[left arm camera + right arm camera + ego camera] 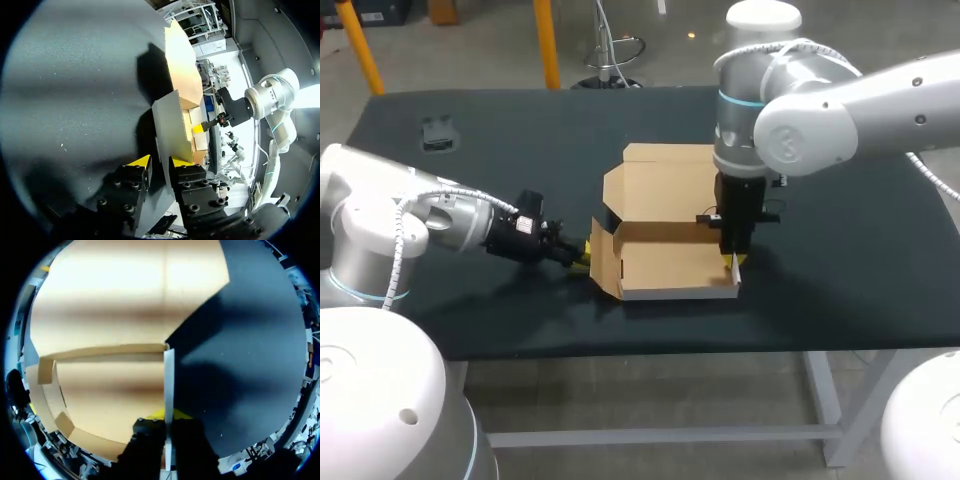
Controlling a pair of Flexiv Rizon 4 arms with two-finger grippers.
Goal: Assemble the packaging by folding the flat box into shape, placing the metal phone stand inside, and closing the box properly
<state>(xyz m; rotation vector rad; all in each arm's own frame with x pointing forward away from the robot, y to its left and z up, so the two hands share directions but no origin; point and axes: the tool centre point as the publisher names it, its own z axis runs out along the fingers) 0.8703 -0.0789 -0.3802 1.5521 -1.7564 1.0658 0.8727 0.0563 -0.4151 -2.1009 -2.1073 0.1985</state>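
Brown box (670, 225) sits half folded in the middle of the table (860, 250), right claw (735, 264) pinched tight on its right wall, left claw (580, 255) fingers apart outside its left wall.

The head view looks down from above and behind, far enough back to take in the whole table (840, 250). The left wrist view sits low behind the left gripper (159, 166), facing the cardboard box (175, 125) just ahead of it (the right arm (267, 97) shows beyond). The right wrist view peers straight down past the right gripper (167, 419), very near the box's wall. All three views share the box.
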